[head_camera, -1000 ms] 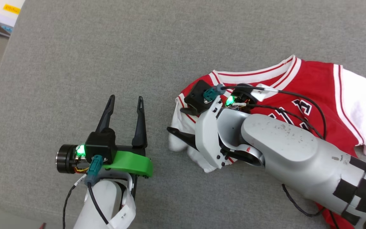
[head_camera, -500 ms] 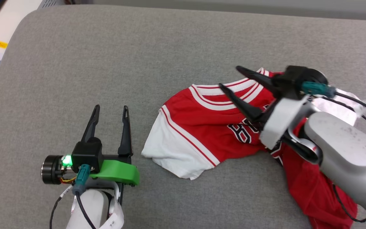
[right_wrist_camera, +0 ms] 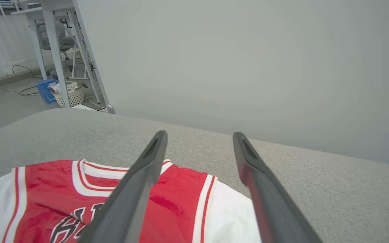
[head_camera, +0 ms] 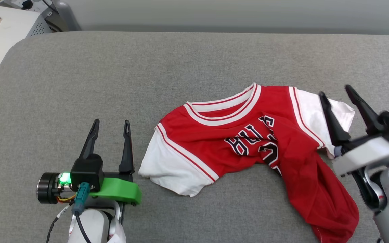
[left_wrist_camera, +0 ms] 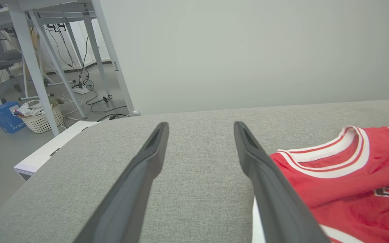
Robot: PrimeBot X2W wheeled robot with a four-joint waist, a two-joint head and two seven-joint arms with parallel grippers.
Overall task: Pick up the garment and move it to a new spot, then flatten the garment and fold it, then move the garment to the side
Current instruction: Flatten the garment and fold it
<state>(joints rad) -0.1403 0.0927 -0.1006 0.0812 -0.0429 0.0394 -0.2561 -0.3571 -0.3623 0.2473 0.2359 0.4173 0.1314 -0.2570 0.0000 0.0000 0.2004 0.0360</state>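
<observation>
garment lies rumpled on the grey cushion, front up, striped neck trim toward the far edge. the black letters are partly lost in a fold. one white sleeve spreads out on your left side and the other sits at the right. the red body trails toward the near right w/ the hem bunched.

your left gripper is over bare cushion just beside the left sleeve, apart from the cloth. its fingers are spread w/ nothing btwn them. in the left wrist view the grey cushion shows thru the gap. the collar and red chest lie off to the right of the right-hand finger, and a strip of white sleeve runs along its lower edge.

your right gripper is at the garment's right sleeve, fingers likewise apart & empty. in the head view its inner finger overlaps the white sleeve's outer edge; can't tell if it touches. in the right wrist view the left-hand finger crosses the red chest and collar. red chest, striped trim and white sleeve fill the low part of the gap, w/ grey cushion beyond.
</observation>
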